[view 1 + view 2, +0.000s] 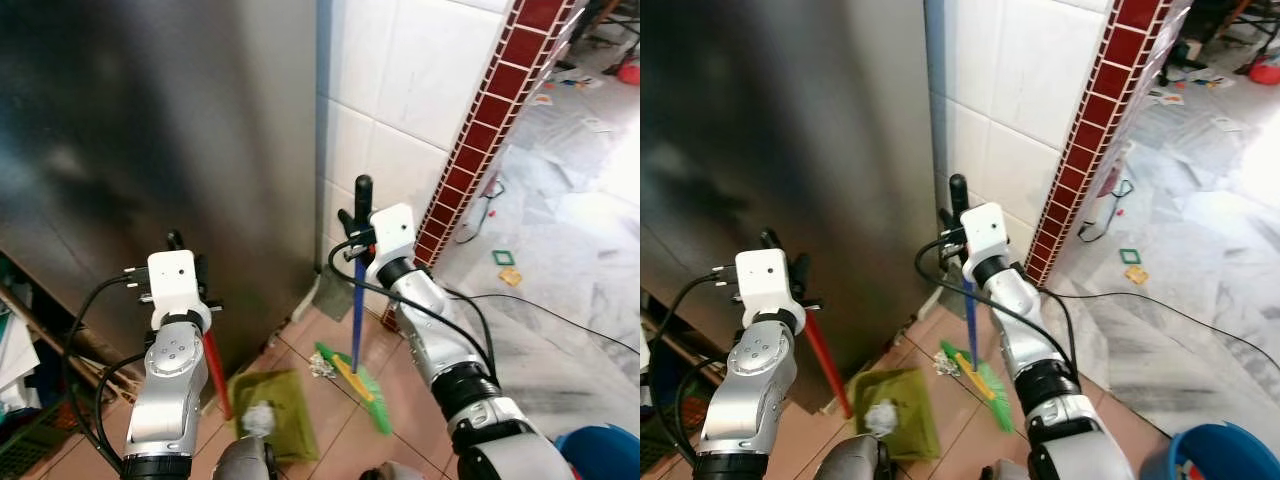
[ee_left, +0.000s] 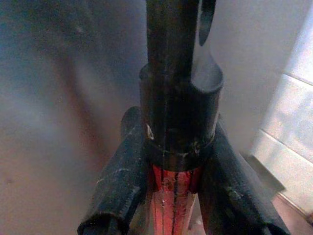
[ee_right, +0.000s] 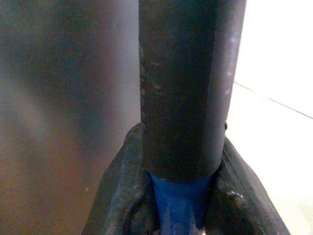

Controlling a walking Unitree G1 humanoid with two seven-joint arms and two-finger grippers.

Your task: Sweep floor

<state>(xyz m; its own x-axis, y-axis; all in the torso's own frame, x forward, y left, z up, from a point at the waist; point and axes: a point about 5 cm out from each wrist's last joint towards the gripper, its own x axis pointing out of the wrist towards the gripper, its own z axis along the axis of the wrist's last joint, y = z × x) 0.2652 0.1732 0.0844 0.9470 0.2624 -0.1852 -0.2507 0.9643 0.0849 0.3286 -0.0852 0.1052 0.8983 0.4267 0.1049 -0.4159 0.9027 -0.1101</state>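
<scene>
- Right claw (image 1: 358,243) clamped on the blue broom handle with black grip cap (image 1: 356,310), just under the cap; seen in the right wrist view with both black fingers (image 3: 122,196) pressed to the blue shaft. High hold, probably for leverage and a long sweeping arc.
- Green-bristled broom head with yellow band (image 1: 362,385) down on the terracotta tiled floor (image 1: 340,440), right of centre, angled toward the dustpan. Likely placed to push debris leftward.
- Left claw (image 1: 180,262) closed around the red dustpan handle with black end cap (image 1: 213,368), near the top; fingers (image 2: 122,181) seen hugging the red shaft just below the cap in the left wrist view. Upright grip, probably to keep the pan steady without bending.
- Olive-green flat dustpan (image 1: 280,410) resting on the floor to the left of the broom head, mouth turned toward it, well set to receive the sweep.
- Crumpled whitish scrap (image 1: 258,420) lying on the pan; small pale litter bits (image 1: 322,366) on the tiles just beside the bristles, not yet collected.
- Large dark brushed-steel cabinet face (image 1: 150,130) on the far left, white tiled wall with dark-red tile trim (image 1: 420,90) on the far right; sweeping confined to the corner at their foot.
- Blue round bucket rim (image 1: 600,450) at the near right, well apart from the work.
</scene>
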